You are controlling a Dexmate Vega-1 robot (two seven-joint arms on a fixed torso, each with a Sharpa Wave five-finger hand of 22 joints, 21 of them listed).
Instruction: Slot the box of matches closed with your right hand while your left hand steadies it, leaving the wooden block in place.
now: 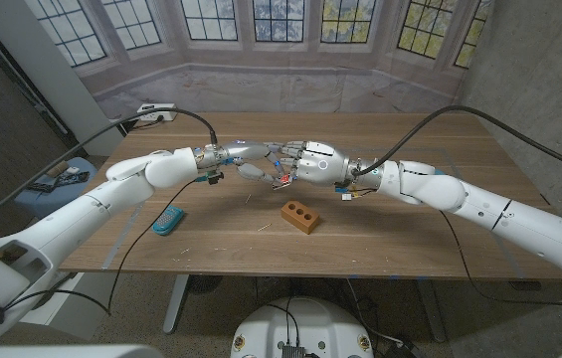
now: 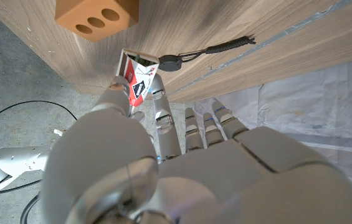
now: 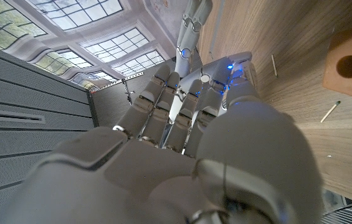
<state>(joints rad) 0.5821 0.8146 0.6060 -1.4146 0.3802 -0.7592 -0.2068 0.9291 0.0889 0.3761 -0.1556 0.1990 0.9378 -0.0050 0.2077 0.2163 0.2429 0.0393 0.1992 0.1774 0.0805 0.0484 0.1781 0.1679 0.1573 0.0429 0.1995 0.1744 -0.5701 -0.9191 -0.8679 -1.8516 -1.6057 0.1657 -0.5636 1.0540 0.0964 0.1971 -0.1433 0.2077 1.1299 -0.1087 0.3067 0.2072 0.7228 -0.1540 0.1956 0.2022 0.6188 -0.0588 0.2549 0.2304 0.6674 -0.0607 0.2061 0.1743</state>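
The left hand (image 1: 244, 156) pinches the small red and white cardboard matchbox (image 2: 137, 81) above the table, behind the brown wooden block with holes (image 1: 300, 216). The right hand (image 1: 312, 162) curls against it, grip unclear. Next, I think, it pushes the tray in.

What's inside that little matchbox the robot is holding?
The matchbox sits pinched in the left robot hand, its printed sleeve covering whatever is inside. Loose matches lie on the table near the wooden block.
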